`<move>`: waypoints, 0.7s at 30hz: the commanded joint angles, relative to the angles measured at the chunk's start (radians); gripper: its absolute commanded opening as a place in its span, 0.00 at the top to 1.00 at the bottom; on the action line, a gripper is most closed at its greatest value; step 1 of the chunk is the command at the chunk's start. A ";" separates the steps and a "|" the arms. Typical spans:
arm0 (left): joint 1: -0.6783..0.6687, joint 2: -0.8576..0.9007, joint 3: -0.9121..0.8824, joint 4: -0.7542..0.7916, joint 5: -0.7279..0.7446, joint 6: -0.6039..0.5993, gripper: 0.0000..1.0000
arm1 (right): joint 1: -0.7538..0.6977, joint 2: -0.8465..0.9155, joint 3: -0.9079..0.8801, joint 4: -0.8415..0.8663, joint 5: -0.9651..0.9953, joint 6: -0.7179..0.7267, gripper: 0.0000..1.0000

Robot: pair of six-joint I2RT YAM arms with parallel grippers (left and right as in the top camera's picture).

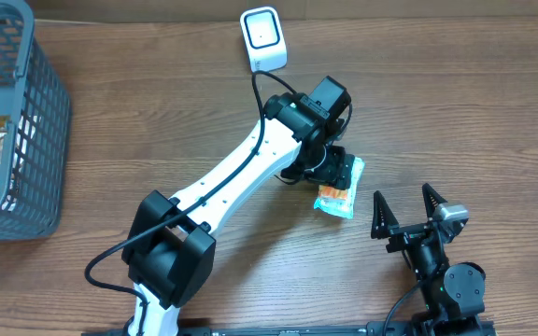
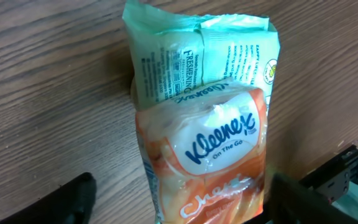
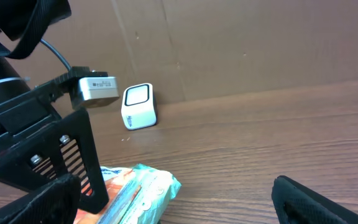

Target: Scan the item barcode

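We hold our left gripper open above the tissue pack, which lies on the table apart from the scanner, our right gripper wide open and empty, so we judge grasping, lifting and scanning all remain

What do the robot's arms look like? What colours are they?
The left arm is a long white tube between chunky black joints, and a thin black cable loops out near its base. The right arm is black and pale grey. Its gripper has two pointy black triangle fingers with ribbed faces and a small silver box beside them.
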 commanded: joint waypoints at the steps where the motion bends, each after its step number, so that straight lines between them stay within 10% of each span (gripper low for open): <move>1: -0.012 0.000 -0.007 0.010 -0.006 -0.020 0.25 | -0.005 -0.007 -0.011 0.006 0.010 -0.003 0.00; 11: -0.045 0.000 -0.007 0.012 -0.011 -0.039 0.18 | -0.005 -0.007 -0.011 0.006 0.010 -0.003 0.00; 21: -0.078 0.000 -0.008 0.012 -0.153 -0.112 0.36 | -0.005 -0.007 -0.011 0.006 0.010 -0.003 0.00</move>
